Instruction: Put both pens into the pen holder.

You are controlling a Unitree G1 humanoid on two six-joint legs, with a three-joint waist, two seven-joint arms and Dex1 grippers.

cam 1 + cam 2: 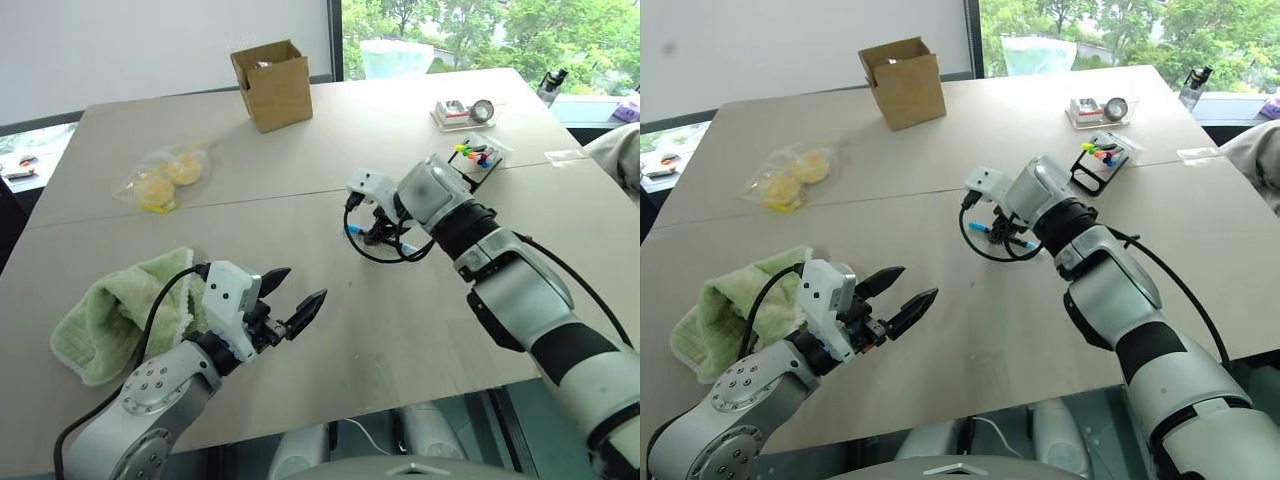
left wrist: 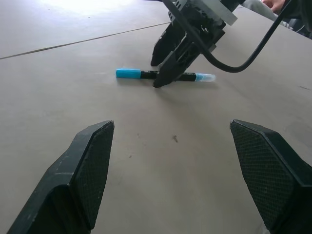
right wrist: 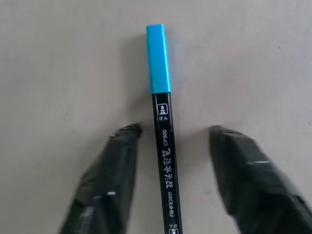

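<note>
The right gripper stands over the blue-ended pen, its 2 fingers parted, 1 on each side of the barrel, not clenched. The pen lies flat mid-table, its long axis between them. The left gripper hangs open nearer. Far right waits the pen holder.

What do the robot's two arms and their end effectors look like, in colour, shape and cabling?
Both arms have silver-grey and white shells with black joint sections. The left end effector has two black pointed fingers with a cross-hatched grip texture on the pads, below a white block. A black cable loops along each wrist. The right end effector has the same black fingers and a white housing.
</note>
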